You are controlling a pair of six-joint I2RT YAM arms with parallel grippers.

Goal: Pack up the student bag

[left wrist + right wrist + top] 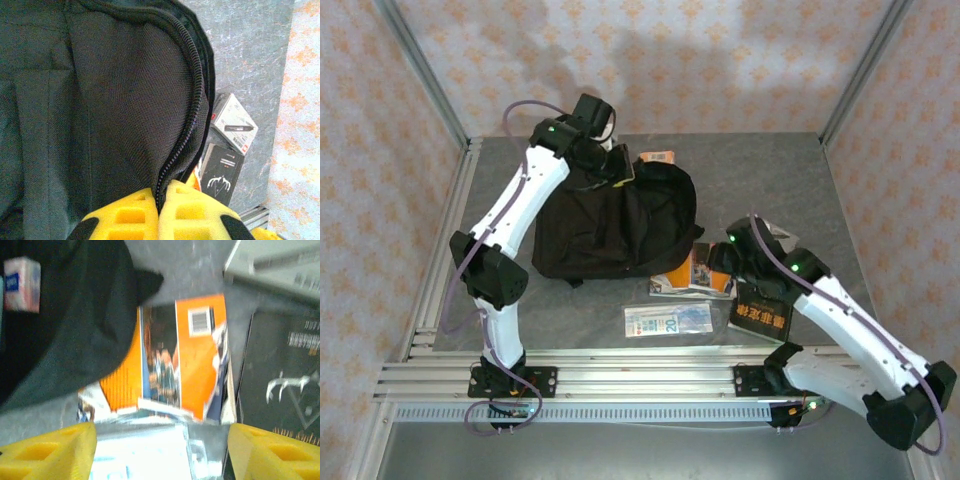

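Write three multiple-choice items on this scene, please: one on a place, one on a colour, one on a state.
1. Where does the orange book lie? A. on the table at the student bag's edge B. on top of the bag C. on the near rail
2. What colour are the fingers of the right gripper? A. blue B. yellow C. red
3. How is the left gripper? A. wide open B. shut on a book C. shut on the bag's zip edge
Key: 1 A, it lies flat on the grey table; 2 B, both show yellow in the right wrist view; 3 C, its fingers meet on the zip.
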